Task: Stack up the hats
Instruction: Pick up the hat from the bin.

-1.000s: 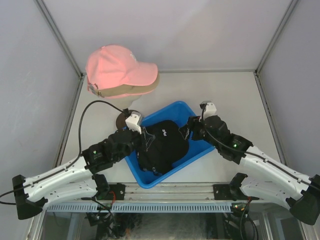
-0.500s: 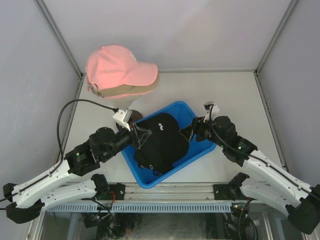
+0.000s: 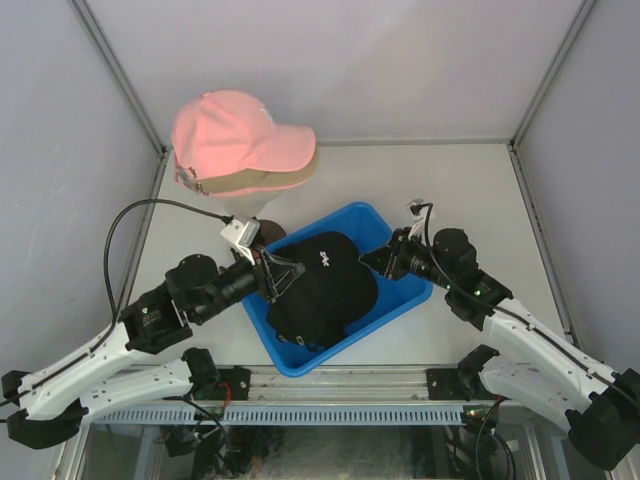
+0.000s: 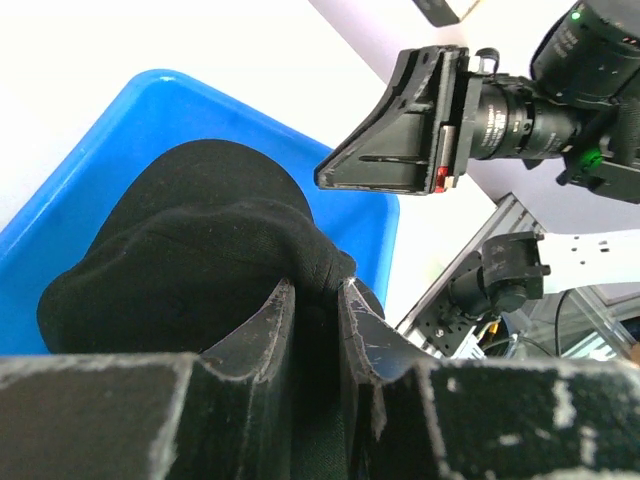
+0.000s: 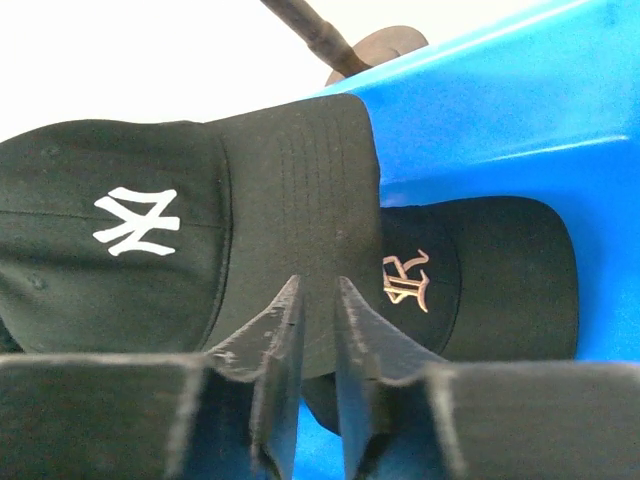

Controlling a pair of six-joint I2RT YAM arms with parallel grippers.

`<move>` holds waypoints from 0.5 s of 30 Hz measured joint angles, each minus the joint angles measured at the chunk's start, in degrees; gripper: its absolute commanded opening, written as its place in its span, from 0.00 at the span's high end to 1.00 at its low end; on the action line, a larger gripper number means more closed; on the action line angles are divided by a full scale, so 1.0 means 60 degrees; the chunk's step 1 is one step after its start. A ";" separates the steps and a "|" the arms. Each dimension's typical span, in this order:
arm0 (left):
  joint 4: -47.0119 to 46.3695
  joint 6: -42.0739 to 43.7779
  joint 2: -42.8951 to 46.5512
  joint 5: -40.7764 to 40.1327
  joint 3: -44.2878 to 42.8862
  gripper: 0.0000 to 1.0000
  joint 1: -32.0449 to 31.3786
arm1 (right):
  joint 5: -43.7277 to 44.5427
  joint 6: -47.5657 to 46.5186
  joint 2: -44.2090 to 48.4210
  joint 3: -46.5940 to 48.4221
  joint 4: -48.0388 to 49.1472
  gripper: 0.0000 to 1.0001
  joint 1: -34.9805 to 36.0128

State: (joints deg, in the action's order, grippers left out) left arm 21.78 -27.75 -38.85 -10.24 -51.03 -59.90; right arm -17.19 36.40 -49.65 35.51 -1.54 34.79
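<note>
A pink hat [image 3: 235,135] sits on a tan hat [image 3: 262,183], both on the mannequin head at the back left. One black hat lies in the blue bin [image 3: 408,292], another is held up over it. The upper one carries a white NY logo [image 3: 322,285] [image 5: 120,270]. My left gripper [image 3: 277,278] [image 4: 315,300] is shut on a fold of its rear fabric [image 4: 200,240]. From the right, my right gripper [image 3: 372,262] [image 5: 318,290] has closed narrowly in front of its brim. Under that brim lies the black hat with the orange mark [image 5: 500,290].
The mannequin's brown base [image 3: 243,240] stands just behind the bin's left corner, close to my left wrist. Grey enclosure walls rise on both sides and at the back. The bin's blue wall [image 5: 500,110] stands right behind the brim.
My left arm has risen while keeping its grip, pulling the NY hat's crown up. The right gripper's jaws have narrowed in front of the brim.
</note>
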 measured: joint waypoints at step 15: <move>0.0040 0.0066 0.0386 0.0557 -0.0466 0.88 0.0000 | -0.1177 0.0404 -0.0058 -0.0044 0.0528 0.39 -0.0568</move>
State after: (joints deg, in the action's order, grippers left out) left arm 22.02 -27.35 -36.53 -6.90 -53.82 -59.90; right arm -24.25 38.83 -50.00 35.24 1.63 31.38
